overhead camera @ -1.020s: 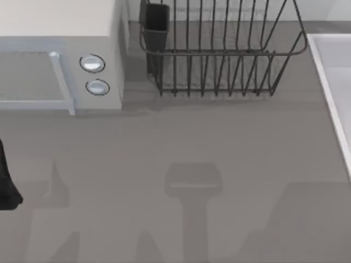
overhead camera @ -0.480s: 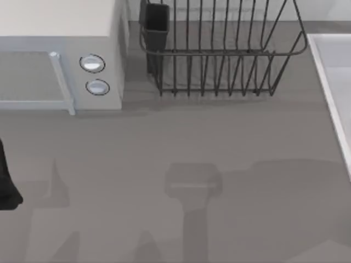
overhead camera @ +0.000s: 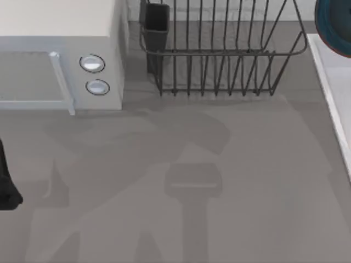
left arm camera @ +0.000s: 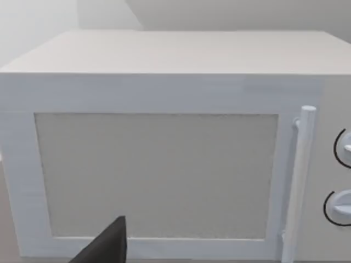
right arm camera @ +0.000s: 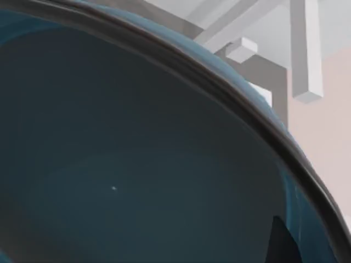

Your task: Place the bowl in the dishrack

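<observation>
The bowl (overhead camera: 335, 27), judged rigid, smooth and slippery, is best held at its rim; whether either gripper is clenched cannot be told.

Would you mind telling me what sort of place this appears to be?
Probably a simulated kitchen counter: a white microwave with two knobs, a wire dishrack beside it, and a teal bowl at the top view's right edge.

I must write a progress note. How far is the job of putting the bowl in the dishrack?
Nothing is finished: the dishrack holds no bowl. In hand: a sliver of the teal bowl shows at the top view's upper right edge, beside the rack, and the right wrist view looks into it from close. Left: bringing it over the rack and setting it inside. The left arm sits at the left edge.
</observation>
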Motion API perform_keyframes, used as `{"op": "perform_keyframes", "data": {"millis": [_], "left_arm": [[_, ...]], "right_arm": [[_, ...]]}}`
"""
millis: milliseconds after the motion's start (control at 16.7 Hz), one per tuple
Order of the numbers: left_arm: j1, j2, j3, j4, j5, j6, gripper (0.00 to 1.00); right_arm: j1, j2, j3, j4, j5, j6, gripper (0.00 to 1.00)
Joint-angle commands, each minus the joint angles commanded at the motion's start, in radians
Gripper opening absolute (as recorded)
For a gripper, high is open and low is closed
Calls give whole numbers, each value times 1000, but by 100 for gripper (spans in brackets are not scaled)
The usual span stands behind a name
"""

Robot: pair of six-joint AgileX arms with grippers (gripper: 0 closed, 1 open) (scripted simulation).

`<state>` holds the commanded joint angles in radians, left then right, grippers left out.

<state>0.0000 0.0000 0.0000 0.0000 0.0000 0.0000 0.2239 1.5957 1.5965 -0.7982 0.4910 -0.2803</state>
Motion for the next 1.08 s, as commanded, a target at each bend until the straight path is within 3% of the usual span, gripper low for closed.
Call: {"op": "perform_keyframes", "data": {"millis": [300,540,720,1080], "left_arm": [[0,0,0,0,0,0,100],[0,0,0,0,0,0,100],[0,0,0,0,0,0,100],[0,0,0,0,0,0,100]], "right_arm": [[465,-69,-82,426,300,172,0],[723,-128,-135,683,491,274,0],[807,-152,-157,768,564,309,0],[809,-148,-155,775,565,313,0]]}}
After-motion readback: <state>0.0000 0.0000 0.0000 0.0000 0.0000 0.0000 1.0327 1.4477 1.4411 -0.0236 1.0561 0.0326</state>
